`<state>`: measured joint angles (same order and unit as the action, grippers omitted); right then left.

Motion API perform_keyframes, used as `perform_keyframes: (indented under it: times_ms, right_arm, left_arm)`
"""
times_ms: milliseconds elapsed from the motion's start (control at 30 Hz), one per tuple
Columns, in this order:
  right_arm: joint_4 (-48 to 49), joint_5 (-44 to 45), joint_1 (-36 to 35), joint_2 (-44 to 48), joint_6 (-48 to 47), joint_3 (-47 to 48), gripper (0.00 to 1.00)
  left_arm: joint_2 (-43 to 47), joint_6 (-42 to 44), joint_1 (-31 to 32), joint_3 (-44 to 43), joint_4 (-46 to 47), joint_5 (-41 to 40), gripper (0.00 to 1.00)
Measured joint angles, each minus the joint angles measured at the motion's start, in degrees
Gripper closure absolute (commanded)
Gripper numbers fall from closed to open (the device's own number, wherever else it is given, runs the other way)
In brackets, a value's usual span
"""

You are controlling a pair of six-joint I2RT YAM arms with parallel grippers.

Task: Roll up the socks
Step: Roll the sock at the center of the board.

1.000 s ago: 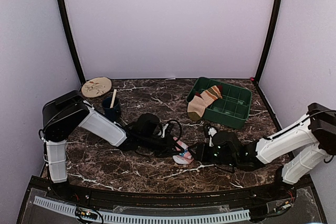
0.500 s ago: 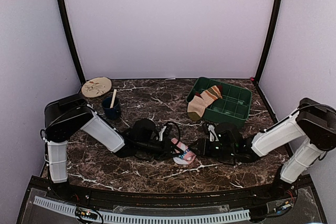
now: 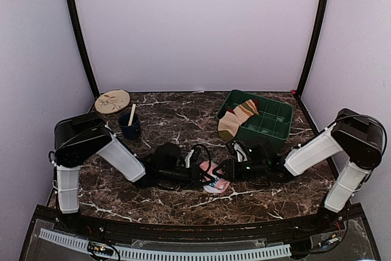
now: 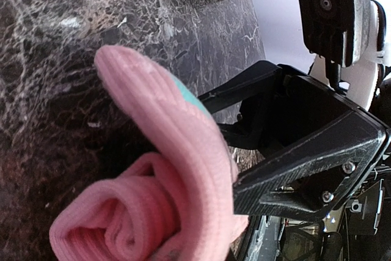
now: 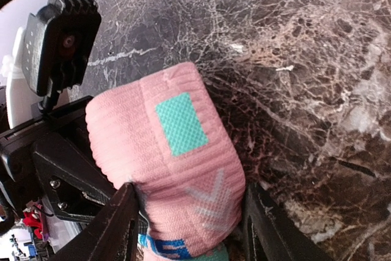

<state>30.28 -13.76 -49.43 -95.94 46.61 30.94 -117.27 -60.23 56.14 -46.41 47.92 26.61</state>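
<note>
On the dark marble table, the green tray sits at about 2 o'clock. The tan striped sock is draped over its 9 o'clock rim and has not been rolled.

The pink sock lies on the table near the centre, a little toward 6 o'clock, between my two claws. My left claw reaches it from 9 o'clock and is clamped nearly shut on the rolled end. In the left wrist view the fabric is a tight spiral close to the lens, and my own black finger shows beside it.

My right claw comes in from 3 o'clock with its jaws about half open. One finger is on each flank of the sock and close against the knit. I cannot tell whether they are pressing on it.

A loose flap with a mint-green patch arches up over the roll and has not been tucked in.

I judge the sock to be light, soft and springy, with a ribbed knit that gives good friction. It won't break, but the spiral will probably unwind if my left claw lets go. The best hold looks to be across the thick body of the roll, pinching every layer. The flap's edge is the place to pull it over.
</note>
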Motion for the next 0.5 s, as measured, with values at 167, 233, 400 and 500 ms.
perform_keyframes:
  times_ms: [167,233,400,500]
  right_arm:
    - [0.55,-2.93,0.85,-0.94,-0.83,0.13,0.48]
    - [0.39,-3.72,0.96,-0.98,-1.64,0.15,0.48]
    - [-2.40,-5.49,1.18,-1.27,-5.07,1.66,0.49]
    - [-4.68,-6.29,1.31,-1.77,-7.48,3.13,0.52]
  left_arm:
    - [-0.37,-0.87,0.46,0.90,2.05,-0.76,1.00]
    - [-0.59,-1.16,0.57,0.98,2.62,-0.76,1.00]
    - [-1.07,-1.77,0.72,0.68,3.08,-0.74,1.00]
    - [-1.22,-2.03,0.72,0.46,2.99,-0.76,1.00]
